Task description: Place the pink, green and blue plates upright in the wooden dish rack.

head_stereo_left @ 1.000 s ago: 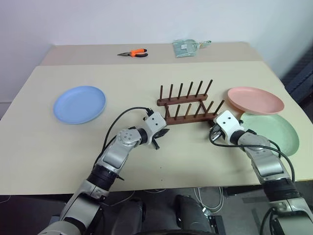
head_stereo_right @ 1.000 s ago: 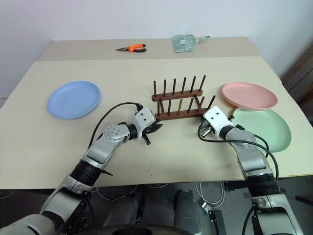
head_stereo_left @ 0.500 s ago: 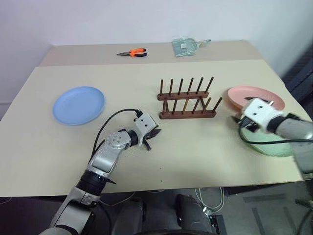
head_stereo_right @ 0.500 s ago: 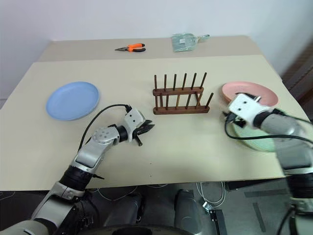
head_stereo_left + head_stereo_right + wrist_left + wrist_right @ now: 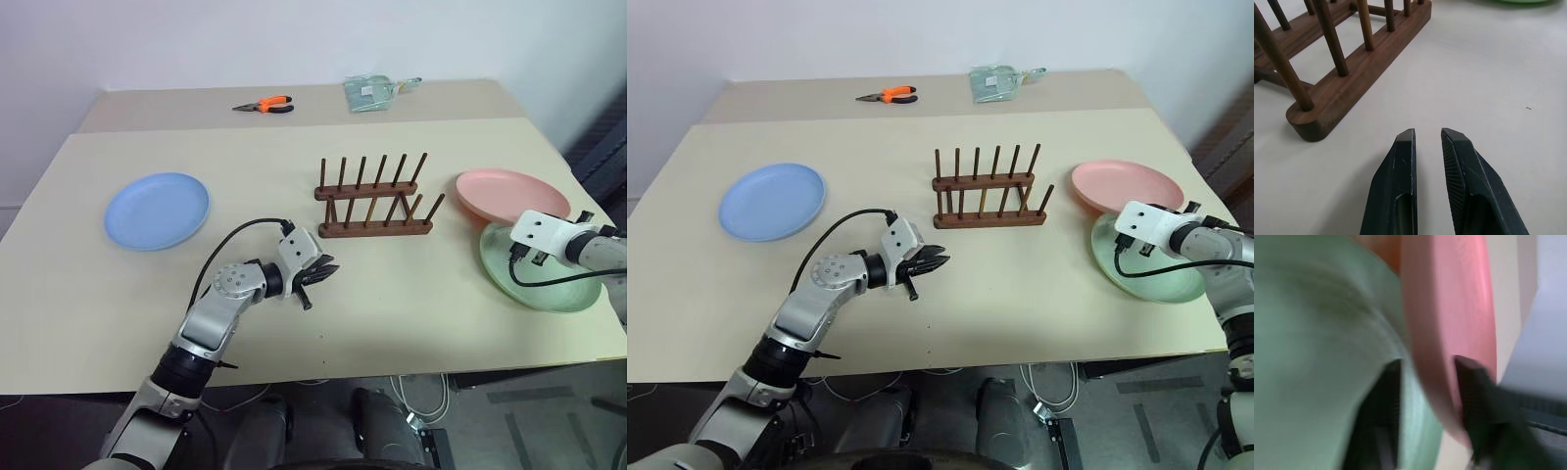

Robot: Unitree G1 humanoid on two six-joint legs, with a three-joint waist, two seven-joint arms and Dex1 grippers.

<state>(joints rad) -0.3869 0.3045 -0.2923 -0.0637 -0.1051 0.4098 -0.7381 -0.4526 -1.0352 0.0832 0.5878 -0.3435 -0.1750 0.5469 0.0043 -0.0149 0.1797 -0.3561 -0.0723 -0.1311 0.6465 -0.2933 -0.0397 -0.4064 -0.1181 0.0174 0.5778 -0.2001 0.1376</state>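
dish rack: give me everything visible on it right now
The wooden dish rack is small, dark brown, with visible grain. Two parallel base bars with rounded ends each carry six thin upright pegs; short cross pieces join the bars. It stands upright and level near the middle of the table, and its slots hold no plate. Nothing touches it but the table. The left claw is in front of its near end, apart from it. The pink plate lies to its right, apart.

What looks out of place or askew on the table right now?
Only the pink plate stands out: its near edge overlaps the green plate, so it sits tilted. The rack stands upright with nothing in it, and the blue plate lies flat.
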